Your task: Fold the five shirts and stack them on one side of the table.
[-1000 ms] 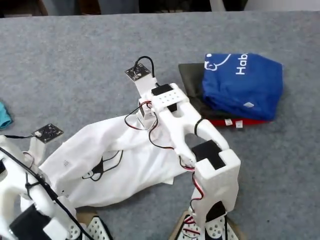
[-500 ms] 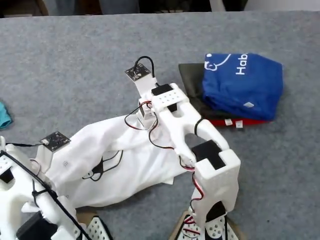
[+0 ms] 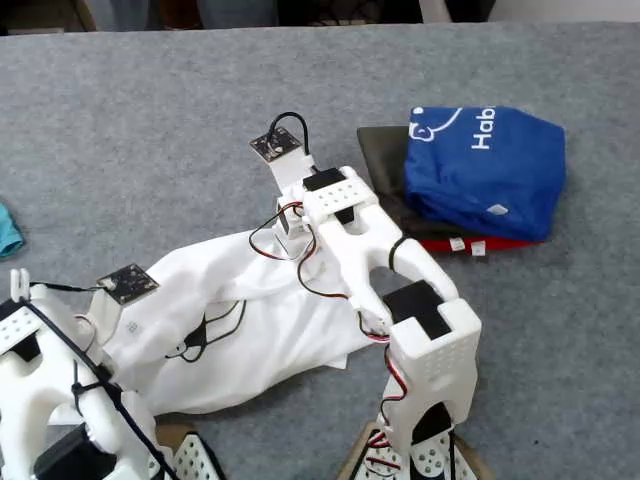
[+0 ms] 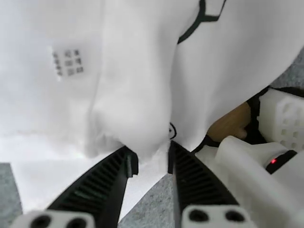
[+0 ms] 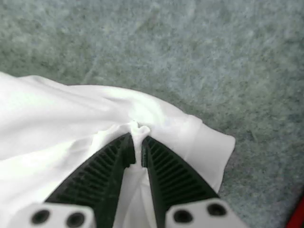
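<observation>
Your left fingers [image 4: 111, 183] are closing on a bunched fold of the white shirt [image 3: 260, 330], and the cloth is between them. Your right fingers [image 5: 111, 164] are almost together and pinch a small ridge of the same shirt near its far edge. The shirt lies spread and wrinkled on the grey tabletop [image 3: 150, 120], between your two arms. On the right side of the tabletop there is a stack: a folded blue shirt [image 3: 485, 170] on top, a dark shirt [image 3: 380, 160] under it, and a red one [image 3: 505, 243] at the bottom. A piece of teal cloth [image 3: 6, 230] lies at the left edge.
</observation>
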`<act>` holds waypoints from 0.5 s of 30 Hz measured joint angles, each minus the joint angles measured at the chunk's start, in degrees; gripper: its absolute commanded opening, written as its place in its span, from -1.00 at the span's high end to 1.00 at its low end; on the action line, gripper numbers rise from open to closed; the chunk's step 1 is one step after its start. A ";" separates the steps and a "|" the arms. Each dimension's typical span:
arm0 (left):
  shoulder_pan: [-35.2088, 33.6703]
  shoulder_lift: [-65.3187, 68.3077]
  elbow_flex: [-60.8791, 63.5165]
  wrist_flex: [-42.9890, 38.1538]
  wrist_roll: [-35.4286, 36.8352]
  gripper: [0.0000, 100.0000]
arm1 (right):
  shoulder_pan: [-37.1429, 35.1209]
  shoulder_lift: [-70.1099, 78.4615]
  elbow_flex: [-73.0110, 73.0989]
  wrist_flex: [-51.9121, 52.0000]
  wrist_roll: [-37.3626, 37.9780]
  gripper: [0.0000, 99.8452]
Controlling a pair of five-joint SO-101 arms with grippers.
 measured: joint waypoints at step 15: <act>0.18 0.00 -3.25 0.00 0.00 0.94 | 0.00 0.00 0.00 0.00 0.00 0.97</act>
